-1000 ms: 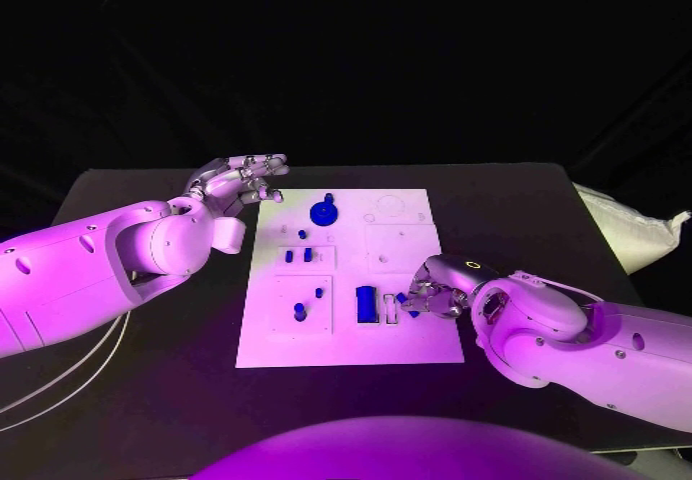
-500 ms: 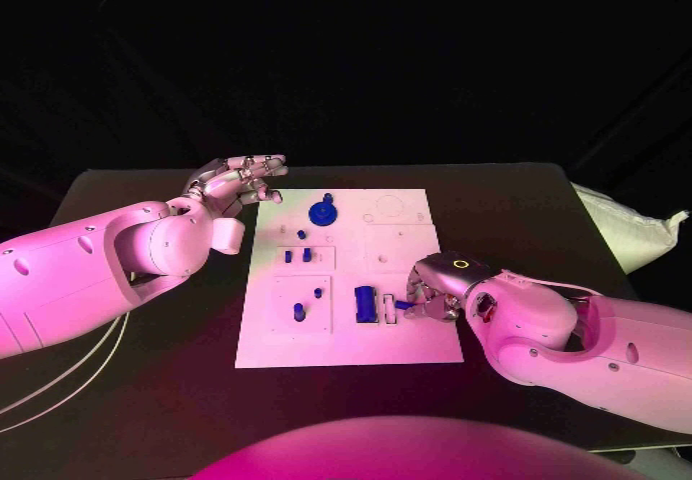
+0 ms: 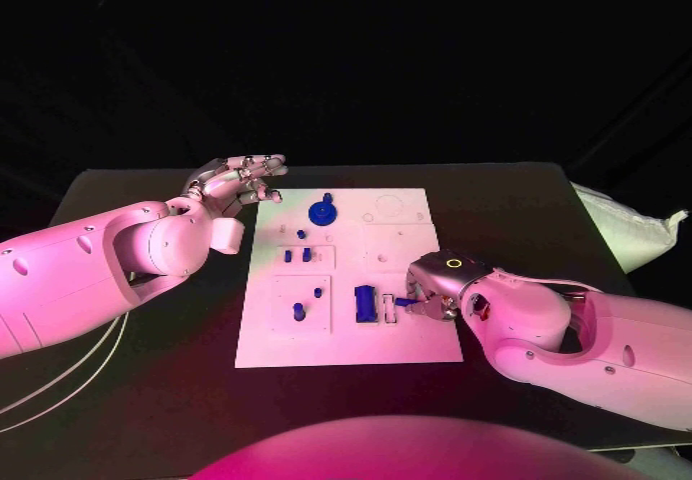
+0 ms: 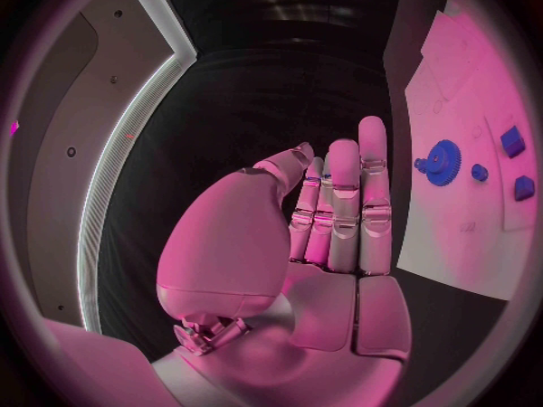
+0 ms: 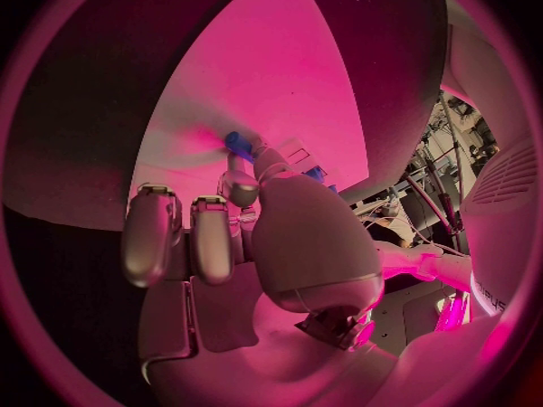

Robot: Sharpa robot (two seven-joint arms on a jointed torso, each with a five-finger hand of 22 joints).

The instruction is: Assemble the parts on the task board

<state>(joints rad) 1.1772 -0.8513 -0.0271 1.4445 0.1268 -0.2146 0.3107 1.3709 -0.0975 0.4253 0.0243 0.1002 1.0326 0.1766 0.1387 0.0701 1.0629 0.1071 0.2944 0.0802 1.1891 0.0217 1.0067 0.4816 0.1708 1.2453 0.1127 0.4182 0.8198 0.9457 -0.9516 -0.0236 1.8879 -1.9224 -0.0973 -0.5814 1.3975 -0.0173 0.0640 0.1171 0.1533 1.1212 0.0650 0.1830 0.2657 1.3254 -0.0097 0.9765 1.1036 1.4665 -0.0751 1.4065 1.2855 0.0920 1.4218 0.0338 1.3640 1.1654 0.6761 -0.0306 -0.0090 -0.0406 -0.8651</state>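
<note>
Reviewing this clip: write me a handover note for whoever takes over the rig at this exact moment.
Left hand: open, fingers apart, raised off the far-left corner of the task board, holding nothing.
Right hand: over the board's near right area, pinching a small blue part at its fingertips, just right of the blue block.
On the board: blue gear at the far end; small blue pegs in the left middle panel; two more blue pieces in the near-left panel.
Done: part picked up. Left: seat it, apparently in the slot beside the block; whether other parts remain, I cannot tell.
</note>
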